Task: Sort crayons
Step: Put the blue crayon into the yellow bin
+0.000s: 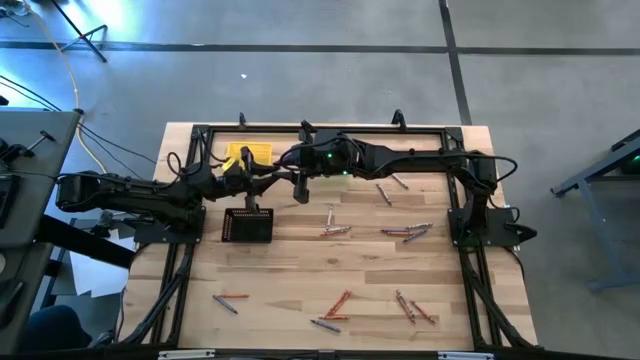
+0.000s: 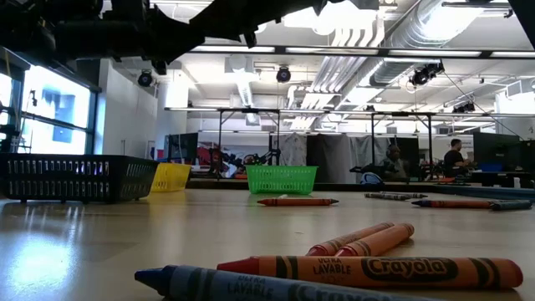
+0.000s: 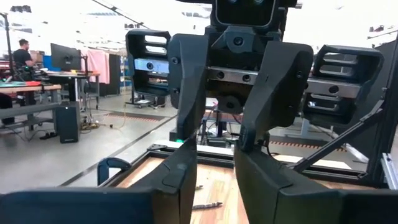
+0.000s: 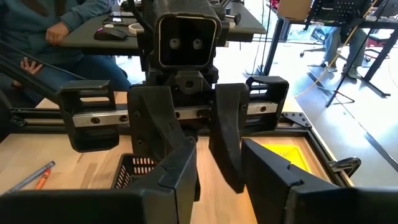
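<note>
Facing each other tip to tip just above the black bin [image 1: 229,228], the left gripper [image 3: 214,180] and the right gripper [image 4: 217,180] each stood with a narrow gap between the fingers. No crayon showed in either gap, though the dark fingers overlapped and hid part of the space between them. From overhead the fingers of both grippers could be made out between the arms; the wrist views showed them too. The low view cut the arms off to dark shapes along its upper edge.

The crayons [image 1: 405,232] lay loose on the table [image 1: 300,270], none visibly in the black bin: a few just beside it toward the right arm's base, more well apart from it in small clusters, and two on the near side of it. The low view alone showed the nearest ones close up, orange and blue with printed wrappers.

A yellow bin [image 1: 248,153] sat near the black bin, partly under the arms. A green bin [image 2: 282,179] showed plainly only in the low view. A person [image 2: 456,155] sat far off in the room.
</note>
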### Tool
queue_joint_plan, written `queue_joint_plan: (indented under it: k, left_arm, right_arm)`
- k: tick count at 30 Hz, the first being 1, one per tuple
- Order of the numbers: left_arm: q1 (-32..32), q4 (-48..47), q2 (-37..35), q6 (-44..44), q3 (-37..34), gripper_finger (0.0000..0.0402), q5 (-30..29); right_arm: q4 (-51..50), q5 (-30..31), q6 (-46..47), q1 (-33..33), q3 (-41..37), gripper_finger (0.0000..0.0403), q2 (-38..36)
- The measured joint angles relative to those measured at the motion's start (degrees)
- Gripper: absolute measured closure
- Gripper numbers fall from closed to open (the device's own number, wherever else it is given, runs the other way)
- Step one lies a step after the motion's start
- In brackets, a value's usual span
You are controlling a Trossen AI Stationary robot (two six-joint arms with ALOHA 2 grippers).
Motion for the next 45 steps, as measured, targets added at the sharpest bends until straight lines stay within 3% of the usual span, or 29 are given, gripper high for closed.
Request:
queue_joint_plan:
  k: [3, 8, 11, 14, 19, 23, 30, 37, 45]
  left_arm:
    - [0.0, 0.0, 0.0, 1.0, 0.0, 0.0305, -0.6]
    - [0.0, -0.5, 0.0, 1.0, 0.0, 0.0365, -1.0]
    - [0.0, -1.6, 0.0, 0.5, 0.1, 0.0395, -1.5]
    - [0.3, -3.6, -0.1, -1.2, 0.2, 0.0388, -3.5]
    - [1.4, -10.7, -0.2, -2.5, 0.3, 0.0372, -3.8]
    - [1.4, -15.6, -0.2, -3.8, 0.2, 0.0363, -2.1]
    - [1.1, -30.3, 0.2, -8.6, 2.7, 0.0345, -2.2]
    - [-0.2, -42.3, 9.6, -7.7, 11.6, 0.0335, -4.2]
    - [-0.7, -66.3, 27.0, -6.0, 26.5, 0.0334, -4.4]
  right_arm:
    - [-0.1, -0.2, 0.9, 0.0, 0.0, 0.0319, 0.0]
    - [-0.5, -0.3, -0.1, -0.1, 0.0, 0.0392, 0.1]
    - [-2.8, -0.1, -0.6, -0.6, 0.8, 0.0390, 0.1]
    - [-9.2, 0.4, -0.6, -1.6, 2.8, 0.0391, 0.1]
    - [-32.7, 5.0, -0.3, -3.7, 6.0, 0.0399, 0.3]
    - [-47.8, 10.2, 4.2, -4.6, 4.0, 0.0393, 0.2]
    - [-49.7, 13.2, 5.8, -3.2, -3.7, 0.0394, 0.2]
    - [-53.7, 13.1, 6.0, -2.3, -5.4, 0.0394, 0.1]
    - [-61.0, 14.3, 7.6, -2.4, -5.3, 0.0394, -3.3]
